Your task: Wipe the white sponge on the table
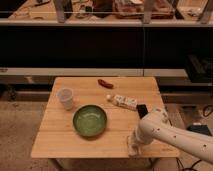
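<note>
The light-wood table [60, 142] fills the middle of the camera view. My white arm reaches in from the lower right. Its gripper [134, 145] points down near the table's front edge, right of centre. The gripper is shut on the white sponge [132, 149], a small pale block that shows at its tip and rests on the tabletop. The fingers hide most of the sponge.
A green bowl [90, 120] sits mid-table, left of the gripper. A translucent white cup [65, 98] stands at the left. A white printed bottle [124, 102] and a small black object [142, 110] lie behind the arm. A red item [105, 83] lies near the far edge.
</note>
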You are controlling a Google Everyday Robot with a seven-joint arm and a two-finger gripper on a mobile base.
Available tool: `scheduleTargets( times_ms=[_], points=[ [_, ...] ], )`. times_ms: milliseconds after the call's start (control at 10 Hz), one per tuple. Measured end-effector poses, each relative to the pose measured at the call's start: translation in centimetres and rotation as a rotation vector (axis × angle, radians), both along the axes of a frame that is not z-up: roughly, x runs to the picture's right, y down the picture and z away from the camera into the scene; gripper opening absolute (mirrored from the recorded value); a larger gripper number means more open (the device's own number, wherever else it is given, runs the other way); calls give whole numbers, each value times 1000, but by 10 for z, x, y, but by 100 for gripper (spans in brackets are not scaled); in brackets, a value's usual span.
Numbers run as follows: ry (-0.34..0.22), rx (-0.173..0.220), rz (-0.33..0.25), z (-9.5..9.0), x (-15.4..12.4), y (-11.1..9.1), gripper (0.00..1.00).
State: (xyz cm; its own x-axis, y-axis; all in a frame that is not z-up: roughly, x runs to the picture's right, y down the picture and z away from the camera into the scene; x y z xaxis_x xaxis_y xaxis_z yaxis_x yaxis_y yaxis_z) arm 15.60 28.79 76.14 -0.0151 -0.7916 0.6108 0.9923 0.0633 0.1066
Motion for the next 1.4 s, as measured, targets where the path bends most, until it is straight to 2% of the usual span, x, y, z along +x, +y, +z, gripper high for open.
scheduleTargets(
  times_ms=[300, 700, 1000, 1400],
  points=[
    [-74, 11, -6, -3, -52, -4, 12],
    [-123, 9, -23, 5, -99, -13, 12],
    [-112, 12, -13, 24, -115, -33, 12],
    [-59, -14, 39, 59, -111, -59, 12]
  ],
)
